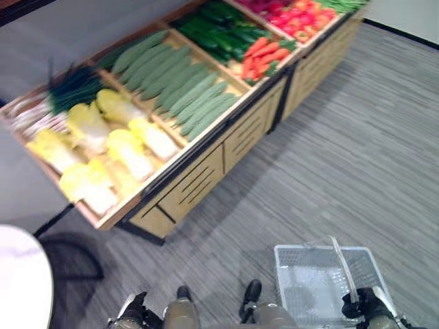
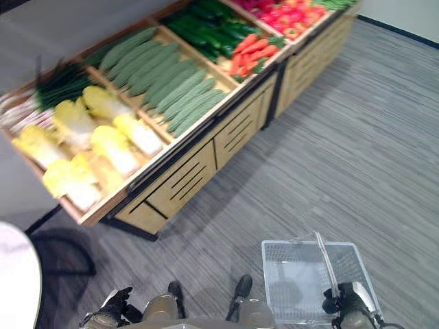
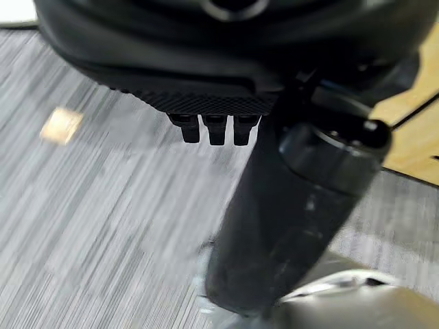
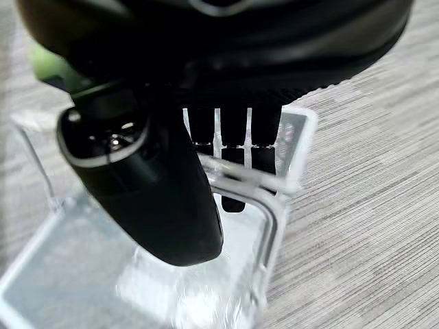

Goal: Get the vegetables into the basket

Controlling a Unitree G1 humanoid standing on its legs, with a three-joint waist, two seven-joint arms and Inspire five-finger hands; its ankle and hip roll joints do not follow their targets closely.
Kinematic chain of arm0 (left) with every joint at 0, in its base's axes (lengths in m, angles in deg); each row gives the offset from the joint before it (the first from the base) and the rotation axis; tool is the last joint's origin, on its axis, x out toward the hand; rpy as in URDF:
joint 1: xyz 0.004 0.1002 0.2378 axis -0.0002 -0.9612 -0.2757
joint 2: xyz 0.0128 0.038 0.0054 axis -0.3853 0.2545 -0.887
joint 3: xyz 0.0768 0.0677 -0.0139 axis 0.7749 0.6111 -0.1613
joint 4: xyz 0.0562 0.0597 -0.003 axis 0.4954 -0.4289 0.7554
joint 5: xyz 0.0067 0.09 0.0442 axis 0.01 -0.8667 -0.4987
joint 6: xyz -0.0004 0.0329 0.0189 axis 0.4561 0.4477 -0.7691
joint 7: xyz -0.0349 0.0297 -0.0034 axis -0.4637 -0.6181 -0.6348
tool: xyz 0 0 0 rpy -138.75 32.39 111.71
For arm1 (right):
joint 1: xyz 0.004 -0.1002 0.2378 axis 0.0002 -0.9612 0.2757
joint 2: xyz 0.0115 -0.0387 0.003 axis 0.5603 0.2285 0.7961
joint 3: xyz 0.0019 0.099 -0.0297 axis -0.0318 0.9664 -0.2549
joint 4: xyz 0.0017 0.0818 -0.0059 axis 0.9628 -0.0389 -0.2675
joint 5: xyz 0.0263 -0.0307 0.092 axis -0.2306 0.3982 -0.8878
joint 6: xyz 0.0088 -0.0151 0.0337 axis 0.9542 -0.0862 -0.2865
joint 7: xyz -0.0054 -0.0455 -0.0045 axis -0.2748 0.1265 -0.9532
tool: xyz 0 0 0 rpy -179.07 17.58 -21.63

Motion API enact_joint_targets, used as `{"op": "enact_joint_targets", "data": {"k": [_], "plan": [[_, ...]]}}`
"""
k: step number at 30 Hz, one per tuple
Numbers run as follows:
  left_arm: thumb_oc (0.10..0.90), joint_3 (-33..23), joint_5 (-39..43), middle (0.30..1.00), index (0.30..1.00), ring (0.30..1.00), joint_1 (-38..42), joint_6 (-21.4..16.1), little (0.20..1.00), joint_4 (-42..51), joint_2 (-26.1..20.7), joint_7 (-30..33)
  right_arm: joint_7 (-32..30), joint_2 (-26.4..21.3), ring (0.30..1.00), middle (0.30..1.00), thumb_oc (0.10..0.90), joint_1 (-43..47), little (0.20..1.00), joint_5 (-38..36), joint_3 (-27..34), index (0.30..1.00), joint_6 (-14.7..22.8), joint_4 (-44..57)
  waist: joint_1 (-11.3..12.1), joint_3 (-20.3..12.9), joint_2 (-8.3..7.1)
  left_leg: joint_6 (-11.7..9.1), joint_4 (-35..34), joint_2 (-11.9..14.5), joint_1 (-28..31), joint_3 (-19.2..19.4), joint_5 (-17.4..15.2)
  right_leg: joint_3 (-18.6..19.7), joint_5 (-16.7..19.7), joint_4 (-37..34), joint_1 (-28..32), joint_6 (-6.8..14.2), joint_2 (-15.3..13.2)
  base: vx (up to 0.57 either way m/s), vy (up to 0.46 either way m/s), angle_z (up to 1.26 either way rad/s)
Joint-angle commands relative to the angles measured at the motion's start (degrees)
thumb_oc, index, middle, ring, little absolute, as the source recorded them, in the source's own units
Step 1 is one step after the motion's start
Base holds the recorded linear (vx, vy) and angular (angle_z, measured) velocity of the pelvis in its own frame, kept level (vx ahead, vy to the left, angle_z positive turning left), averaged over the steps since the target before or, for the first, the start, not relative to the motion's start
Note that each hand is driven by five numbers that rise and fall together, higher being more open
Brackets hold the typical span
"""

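A pale plastic basket [image 1: 312, 277] hangs low at my right side over the grey carpet, with nothing in it. My right hand [image 1: 368, 304] is shut on its handle [image 4: 264, 186], the fingers curled round the bar. The vegetables lie on a wooden display stand [image 1: 206, 175] ahead to the left: yellow cabbages [image 1: 110, 147], long pale green cucumbers [image 1: 182, 86], dark green vegetables [image 1: 219, 31], carrots [image 1: 264, 55] and red peppers [image 1: 298, 17]. My left hand [image 1: 134, 308] hangs low at my left side, away from the stand, fingers straight and holding nothing [image 3: 216, 127].
A white round table [image 1: 20, 281] edges in at the lower left, with a dark stand foot [image 1: 68, 257] beside it. Grey carpet [image 1: 343, 157] stretches between me and the display stand and off to the right.
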Motion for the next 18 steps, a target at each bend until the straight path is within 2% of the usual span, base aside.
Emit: {"op": "enact_joint_targets", "data": {"k": [1,5,6,9,10,11,13,15,16,17,18], "plan": [[0.9,-1.4,-0.3,1.0,1.0,1.0,1.4,-0.7,1.0,0.6,0.5,0.7,-2.5,-3.9,0.3,0.3,0.4,0.2,0.3,-1.1,1.6,0.3,1.2,1.9,0.9,0.9,0.69,3.0,-1.5,-0.8,-0.4,-0.5,1.9,7.3,0.2,8.3,1.1,7.0,-6.1,0.16,0.106,-0.02],[0.9,-2.5,-1.9,1.0,1.0,1.0,0.2,-0.8,1.0,-0.4,-0.3,0.2,-2.6,-2.4,0.3,0.3,0.4,0.6,0.3,-0.3,1.4,0.3,1.3,2.9,1.3,1.3,-0.61,5.2,-0.6,-2.7,0.5,0.2,-0.3,7.9,-0.2,11.3,2.3,7.9,-8.8,0.2,0.208,0.01],[0.9,-2.5,-1.9,1.0,1.0,1.0,0.2,-0.8,1.0,-0.4,-0.3,0.2,-2.6,-2.4,0.3,0.3,0.4,0.7,0.3,-0.2,1.4,0.3,1.3,2.9,1.3,1.3,-0.63,5.2,-0.6,-2.7,0.5,0.2,-0.3,7.9,-0.2,11.3,2.4,8.0,-8.8,0.15,0.188,0.14],[0.9,-2.9,-0.9,1.0,1.0,1.0,0.2,-1.1,1.0,0.4,-0.6,0.2,-2.5,-1.5,0.3,0.3,0.4,1.4,0.3,0.3,0.6,0.3,0.9,1.8,2.0,1.5,-1.42,5.9,-0.1,-3.8,0.0,-0.1,-1.4,7.9,2.3,10.6,2.7,9.1,-10.1,0.08,0.119,0.05],[0.9,-3.2,-0.4,1.0,1.0,1.0,0.0,-1.3,1.0,0.7,-0.8,0.1,-2.4,-1.0,0.3,0.3,0.4,2.1,0.3,0.6,0.2,0.3,0.7,1.2,2.5,1.5,-1.87,6.5,-0.4,-4.5,0.2,0.0,-2.1,7.9,4.1,10.5,2.6,10.0,-10.8,0.09,0.134,0.05],[0.9,-3.3,-0.4,1.0,1.0,1.0,0.0,-1.3,1.0,0.7,-0.8,0.1,-2.4,-1.0,0.3,0.3,0.4,2.1,0.3,0.6,0.2,0.3,0.7,1.2,2.5,1.5,-1.9,6.5,-0.4,-4.6,0.2,0.0,-2.1,8.0,4.1,10.5,2.6,10.1,-10.8,0.09,0.143,0.03],[0.9,-3.8,0.2,1.0,1.0,1.0,0.0,-1.4,1.0,0.8,-1.1,0.3,-2.4,-0.3,0.3,0.3,0.4,3.3,0.3,0.9,-0.8,0.3,0.7,1.1,3.3,1.7,-2.51,7.3,-0.8,-5.4,0.6,0.1,-2.8,8.4,6.1,12.2,1.7,11.0,-11.8,0.06,0.105,0.02],[0.9,-4.2,0.8,1.0,1.0,1.0,0.2,-1.4,1.0,0.8,-1.5,0.5,-2.4,0.1,0.3,0.3,0.4,4.0,0.3,0.8,-1.1,0.3,0.7,1.0,3.6,1.9,-2.48,8.0,-1.3,-6.1,1.5,-0.4,-3.4,9.2,7.4,16.1,0.6,11.4,-12.7,0.06,0.119,-0.05],[0.9,-4.1,0.8,1.0,1.0,1.0,0.4,-1.5,1.0,0.9,-1.5,0.5,-2.4,0.1,0.3,0.3,0.4,4.3,0.3,0.6,-1.0,0.3,0.8,0.6,3.6,2.0,-2.21,8.9,-1.6,-6.3,1.4,-0.6,-2.4,9.9,9.0,17.7,-0.4,10.7,-12.7,0.02,0.076,0.03],[0.9,-4.1,0.8,1.0,1.0,1.0,0.4,-1.5,1.0,0.9,-1.5,0.5,-2.4,0.1,0.3,0.3,0.4,4.3,0.3,0.6,-1.0,0.3,0.8,0.6,3.6,2.0,-2.23,8.9,-1.6,-6.3,1.4,-0.5,-2.4,9.9,9.0,17.8,-0.4,10.7,-12.7,0.04,0.042,0.36],[0.9,-3.9,0.8,1.0,1.0,1.0,0.3,-1.6,1.0,1.0,-1.8,0.3,-2.2,0.1,0.3,0.3,0.4,4.2,0.3,0.7,-1.2,0.3,0.9,0.7,3.1,2.0,-2.08,9.1,-2.1,-6.7,2.0,-1.7,-2.4,12.4,9.7,19.1,-1.3,10.5,-11.6,0.21,-0.021,0.48]]}}
